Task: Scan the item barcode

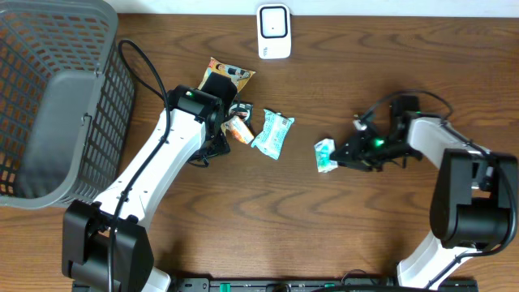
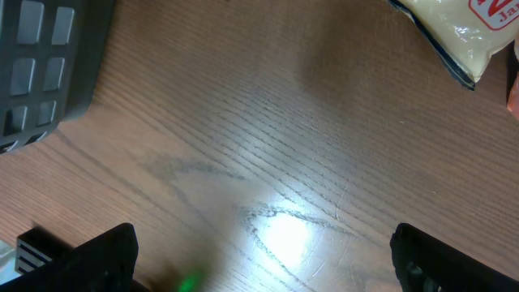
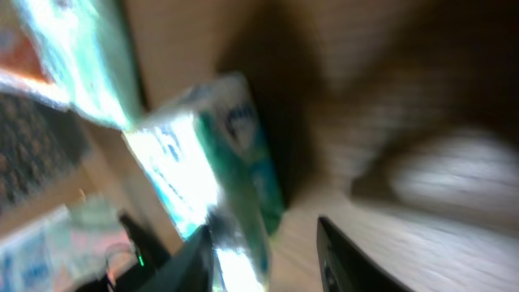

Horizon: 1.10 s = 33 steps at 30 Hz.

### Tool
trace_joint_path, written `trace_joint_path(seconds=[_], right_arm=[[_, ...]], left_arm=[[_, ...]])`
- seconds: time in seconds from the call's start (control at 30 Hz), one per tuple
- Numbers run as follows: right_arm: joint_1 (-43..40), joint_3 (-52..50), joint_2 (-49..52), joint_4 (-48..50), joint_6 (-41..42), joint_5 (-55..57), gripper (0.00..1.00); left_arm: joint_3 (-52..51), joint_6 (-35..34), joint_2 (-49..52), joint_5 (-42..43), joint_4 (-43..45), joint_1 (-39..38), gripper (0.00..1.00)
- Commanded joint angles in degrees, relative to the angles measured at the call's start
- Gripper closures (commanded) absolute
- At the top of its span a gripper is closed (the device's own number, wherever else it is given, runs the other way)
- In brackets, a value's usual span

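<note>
Only overhead: the white scanner [image 1: 274, 31].

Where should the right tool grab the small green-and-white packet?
Probably pinch the small green-and-white packet across its narrow width, from the side of the right tool: that long edge is free, and a teal packet lies past the far one.

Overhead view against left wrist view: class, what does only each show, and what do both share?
Only overhead: the scanner, both arms, the teal pack and the small pack by the right gripper. Only left wrist: wood grain close up, a glare patch, the left gripper's open fingers. Both: the table, the basket, probably one snack bag.
</note>
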Motion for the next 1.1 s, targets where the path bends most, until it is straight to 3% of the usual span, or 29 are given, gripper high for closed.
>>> trace_joint_path(seconds=[0.0, 0.2, 0.33, 0.37, 0.4, 0.43, 0.47, 0.57, 0.6, 0.7, 0.87, 1.07], right_arm=[[-2.2, 4.7, -0.2, -3.9, 0.3, 5.8, 0.58], [-2.1, 12.6, -0.2, -14.0, -4.4, 8.2, 0.52], [0.0, 13.7, -0.2, -14.8, -5.9, 9.7, 0.45], [0.5, 13.7, -0.2, -14.2, -5.9, 11.1, 0.49], [1.2, 13.4, -0.2, -13.3, -5.7, 13.3, 0.61], [1.7, 13.1, -0.2, -12.6, -5.0, 14.9, 0.67], [2.0, 12.7, -0.2, -11.8, -4.0, 16.0, 0.67], [2.9, 10.4, -0.1, -7.6, -1.1, 16.6, 0.41], [2.9, 9.7, -0.1, -6.5, -0.7, 16.4, 0.39], [3.1, 7.6, -0.1, -3.8, 0.0, 15.4, 0.44], [3.5, 4.3, -0.1, 0.2, -0.3, 13.2, 0.44], [5.3, 0.8, -0.1, 4.7, 0.0, 13.2, 0.57]], left_arm=[[-0.3, -0.5, -0.3, -0.9, -0.4, 0.2, 0.02], [-0.3, -0.5, -0.3, -0.9, -0.4, 0.2, 0.02], [-0.3, -0.5, -0.3, -0.9, -0.4, 0.2, 0.02], [-0.3, -0.5, -0.3, -0.9, -0.4, 0.2, 0.02], [-0.3, -0.5, -0.3, -0.9, -0.4, 0.2, 0.02], [-0.3, -0.5, -0.3, -0.9, -0.4, 0.2, 0.02], [-0.3, -0.5, -0.3, -0.9, -0.4, 0.2, 0.02], [-0.3, -0.5, -0.3, -0.9, -0.4, 0.2, 0.02], [-0.3, -0.5, -0.3, -0.9, -0.4, 0.2, 0.02], [-0.3, -0.5, -0.3, -0.9, -0.4, 0.2, 0.02], [-0.3, -0.5, -0.3, -0.9, -0.4, 0.2, 0.02], [-0.3, -0.5, -0.3, -0.9, -0.4, 0.2, 0.02]])
